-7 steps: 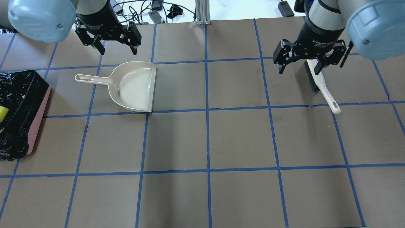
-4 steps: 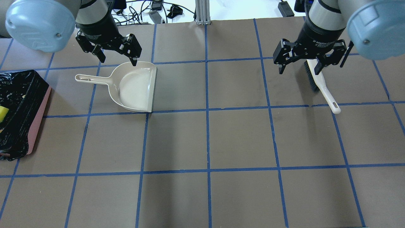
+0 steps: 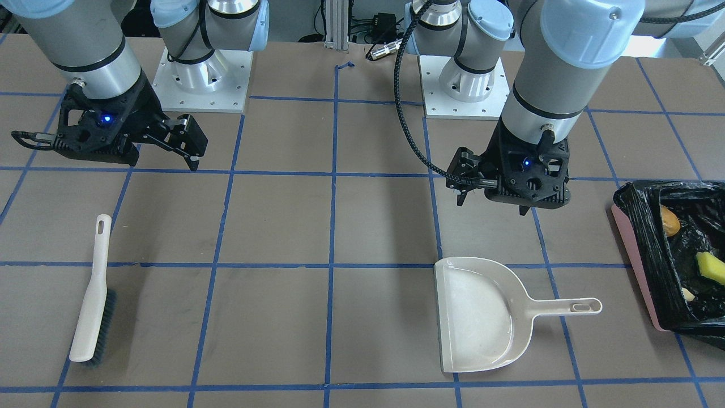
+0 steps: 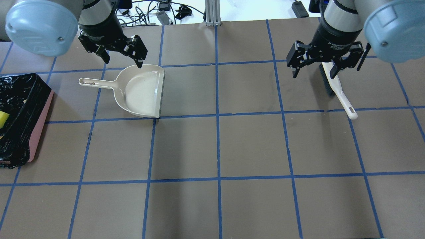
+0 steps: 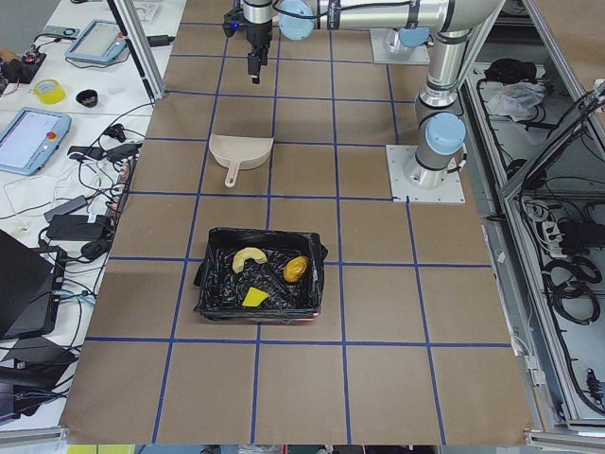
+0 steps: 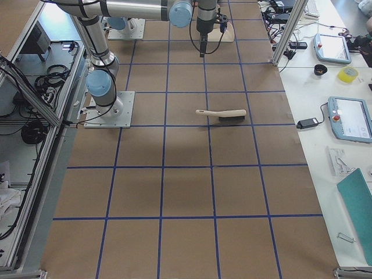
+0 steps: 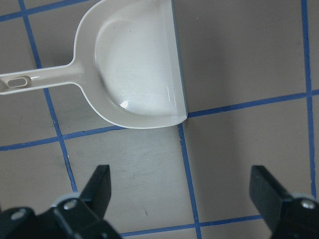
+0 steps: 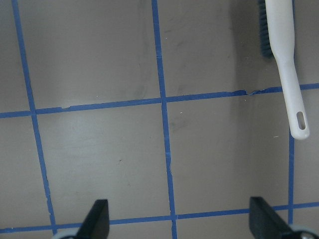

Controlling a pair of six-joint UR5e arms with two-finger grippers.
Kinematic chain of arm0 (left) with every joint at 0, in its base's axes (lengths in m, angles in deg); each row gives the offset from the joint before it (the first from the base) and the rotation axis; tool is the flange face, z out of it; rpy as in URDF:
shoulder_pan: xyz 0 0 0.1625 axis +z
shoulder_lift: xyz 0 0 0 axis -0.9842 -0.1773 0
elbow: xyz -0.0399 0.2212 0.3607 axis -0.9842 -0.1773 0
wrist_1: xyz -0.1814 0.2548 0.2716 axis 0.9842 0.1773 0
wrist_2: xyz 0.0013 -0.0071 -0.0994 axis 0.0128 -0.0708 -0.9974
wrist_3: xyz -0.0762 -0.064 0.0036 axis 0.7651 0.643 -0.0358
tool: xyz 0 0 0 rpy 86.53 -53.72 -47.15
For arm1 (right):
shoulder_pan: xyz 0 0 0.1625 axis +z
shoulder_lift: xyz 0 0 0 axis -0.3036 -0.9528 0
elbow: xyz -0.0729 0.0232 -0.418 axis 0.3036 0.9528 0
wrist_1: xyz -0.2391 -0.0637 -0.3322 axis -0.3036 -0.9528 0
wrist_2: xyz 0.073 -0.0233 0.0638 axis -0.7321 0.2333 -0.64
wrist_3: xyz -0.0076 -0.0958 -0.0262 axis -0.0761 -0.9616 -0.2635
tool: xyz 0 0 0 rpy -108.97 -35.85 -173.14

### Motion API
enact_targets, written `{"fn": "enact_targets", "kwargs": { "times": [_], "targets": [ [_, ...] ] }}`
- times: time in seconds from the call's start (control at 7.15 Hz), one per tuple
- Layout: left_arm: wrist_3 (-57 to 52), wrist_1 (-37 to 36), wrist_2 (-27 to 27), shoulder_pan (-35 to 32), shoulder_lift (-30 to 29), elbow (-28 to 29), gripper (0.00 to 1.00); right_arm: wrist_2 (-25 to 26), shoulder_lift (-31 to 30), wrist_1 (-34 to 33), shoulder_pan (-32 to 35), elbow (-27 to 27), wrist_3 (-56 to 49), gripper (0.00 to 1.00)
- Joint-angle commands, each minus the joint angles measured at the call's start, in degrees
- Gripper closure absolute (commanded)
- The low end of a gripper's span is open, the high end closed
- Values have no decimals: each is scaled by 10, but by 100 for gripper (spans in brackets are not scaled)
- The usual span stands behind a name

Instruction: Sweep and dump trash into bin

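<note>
You see the bin (image 3: 634, 255) at the robot's left, its black liner holding all the trash (image 3: 711, 265). The left gripper (image 4: 123, 62), near the dustpan (image 4: 142, 96), and the right gripper (image 4: 313, 71) both hang spread wide, holding nothing.

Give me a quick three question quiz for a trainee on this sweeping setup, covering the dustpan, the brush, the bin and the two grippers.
1. True or false: the dustpan has trash in it.
2. Where are the three trash bits? A) beside the brush B) in the bin C) in the dustpan
3. Fill in: the left gripper and the right gripper are both ____, holding nothing.
Key: 1 false; 2 B; 3 open.
</note>
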Motion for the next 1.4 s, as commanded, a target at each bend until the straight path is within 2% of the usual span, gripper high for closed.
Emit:
{"fn": "enact_targets", "kwargs": {
  "times": [0.0,1.26],
  "targets": [
    [2,-7,-1,3,-4,0,0,-1,0,-1,0,1,0,0],
    [36,-24,0,0,0,0,0,-1,-2,-2,15,1,10,0]
  ]
}}
